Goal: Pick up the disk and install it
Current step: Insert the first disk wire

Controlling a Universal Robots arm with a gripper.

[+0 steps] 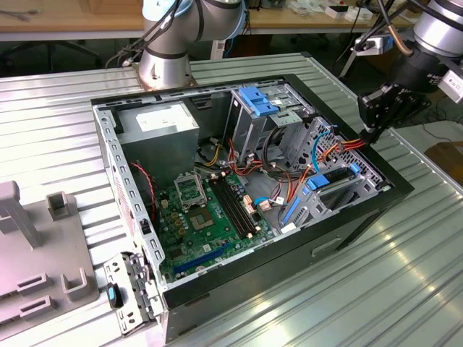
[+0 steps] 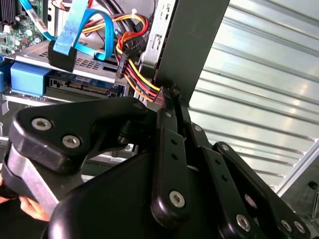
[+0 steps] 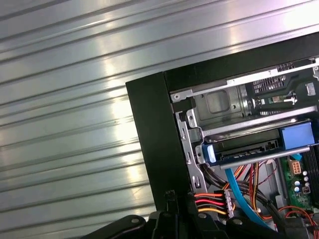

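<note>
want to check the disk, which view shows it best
The first wrist view: the disk shows its dark edge and blue rails plainly. The second wrist view catches its connector end; the exterior view shows little beyond blue rails.

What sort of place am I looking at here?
Likely a robotics lab: an opened computer case lies on a ribbed metal table, a robot arm's tool is at its rim, and a wooden workbench stands behind.

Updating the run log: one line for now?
gripper shut | at black metal computer case wall | blue-railed dark-grey disk inside case
</note>
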